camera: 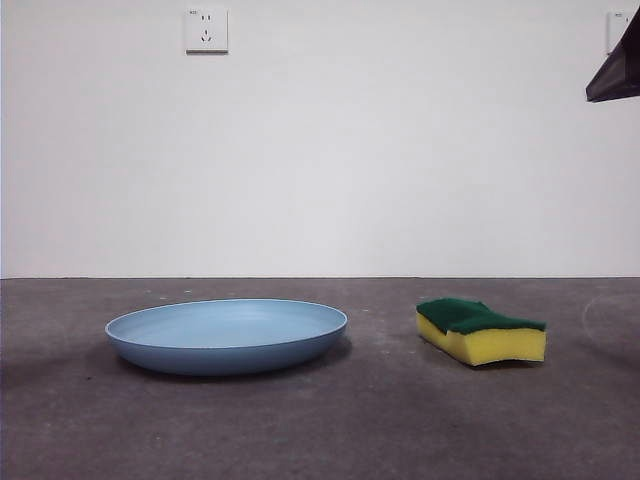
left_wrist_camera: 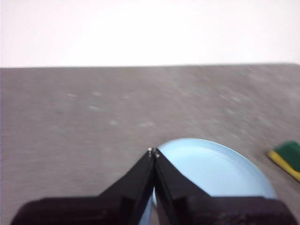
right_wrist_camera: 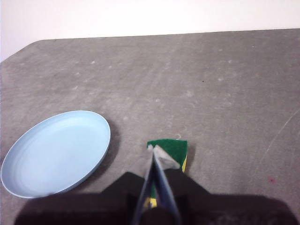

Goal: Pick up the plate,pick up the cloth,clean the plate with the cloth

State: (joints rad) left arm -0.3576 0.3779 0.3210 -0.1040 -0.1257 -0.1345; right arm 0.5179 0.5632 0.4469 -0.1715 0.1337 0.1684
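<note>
The left gripper (left_wrist_camera: 153, 152) has its fingers pressed together, the tips meeting in a point that lines up with the left edge of the plate (left_wrist_camera: 213, 168) in its wrist view, holding nothing. The right gripper (right_wrist_camera: 153, 149) is much the same: fingers closed tip to tip, empty, hanging over the cloth (right_wrist_camera: 169, 149) (really a wavy-sided sponge, yellow foam under a dark green scouring layer) without any sign of touching it.

From the front, neither arm reaches down into the scene; only a black tip (camera: 615, 70) shows at the upper right corner, and I cannot tell which arm it belongs to.

The plate (camera: 226, 336) sits flat on the grey worktop (camera: 320, 430), light blue, wide and shallow with a low rim. The cloth (camera: 481, 331) lies to the right of the plate, clearly apart from it with a bare strip of worktop between them, green side up, resting flat.

Behind the plate the worktop runs back to a plain white wall (camera: 350, 150), where a white socket (camera: 206, 30) is mounted high above the plate.
</note>
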